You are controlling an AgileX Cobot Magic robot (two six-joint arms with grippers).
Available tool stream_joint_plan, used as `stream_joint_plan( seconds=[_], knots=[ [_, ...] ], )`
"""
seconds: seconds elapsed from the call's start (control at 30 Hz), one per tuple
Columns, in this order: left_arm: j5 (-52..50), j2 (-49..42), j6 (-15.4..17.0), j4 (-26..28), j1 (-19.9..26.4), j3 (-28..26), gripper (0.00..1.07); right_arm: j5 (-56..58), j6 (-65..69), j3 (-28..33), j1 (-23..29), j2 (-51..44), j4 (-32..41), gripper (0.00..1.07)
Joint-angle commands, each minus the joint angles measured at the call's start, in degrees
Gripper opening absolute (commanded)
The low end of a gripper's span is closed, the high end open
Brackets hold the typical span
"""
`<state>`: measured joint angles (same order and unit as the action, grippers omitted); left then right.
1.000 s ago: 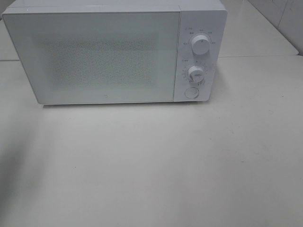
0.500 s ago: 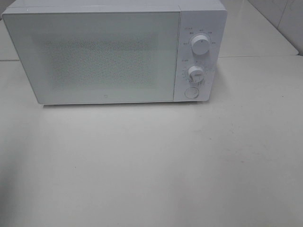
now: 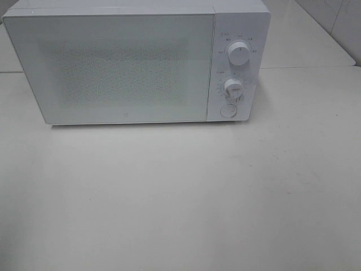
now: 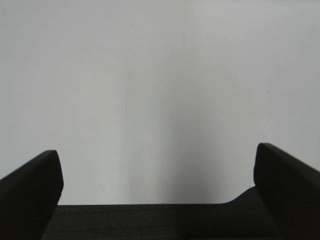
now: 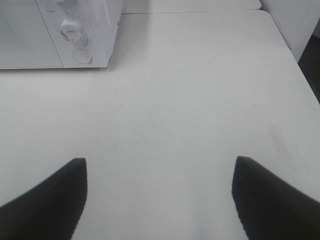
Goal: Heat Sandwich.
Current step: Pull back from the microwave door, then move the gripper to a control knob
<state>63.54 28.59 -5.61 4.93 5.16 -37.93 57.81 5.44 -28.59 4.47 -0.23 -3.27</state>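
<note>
Closest to the lens, the left gripper [image 4: 157, 152] hangs over a bare stretch of the white table [image 3: 180, 197], its two dark fingers [image 4: 30, 190] spread wide with only tabletop showing between them. The right gripper [image 5: 160, 161] is likewise spread, nothing between its blunt black fingertips [image 5: 270, 200], and it sits over the same pale surface, well apart from the appliance ahead of it. Faint scuffs and small specks mark the tabletop in both wrist views. Farther back, a white microwave oven [image 3: 135, 62] stands square on the table, its door [image 3: 113, 68] shut flush against the body. The door's panel is pale and finely speckled, and nothing behind it can be made out. To the right of the door runs the control panel, with an upper dial [image 3: 239, 54], a lower dial [image 3: 233, 87] beneath it, and a round button [image 3: 228, 110] at the bottom; small printed markings ring both dials but are too fine to read. The right wrist view catches the oven's front corner, with the lower dial and the round button. The sandwich shows in none of the three views, and whether it lies behind the shut door cannot be told. Beyond the oven, a seam [image 3: 304, 67] crosses the white surface on the right, and a light wall [image 3: 344, 22] closes off the far right corner of the high view.
</note>
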Motion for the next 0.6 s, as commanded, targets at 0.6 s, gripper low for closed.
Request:
stream_joint_plan(
  seconds=[0.6],
  knots=[
    [-2.1, -25.0, 0.5, 2.5, -0.4, 8.4, 0.98, -0.9, 0.5, 0.0, -0.5, -1.5, -0.1, 0.76]
  ],
)
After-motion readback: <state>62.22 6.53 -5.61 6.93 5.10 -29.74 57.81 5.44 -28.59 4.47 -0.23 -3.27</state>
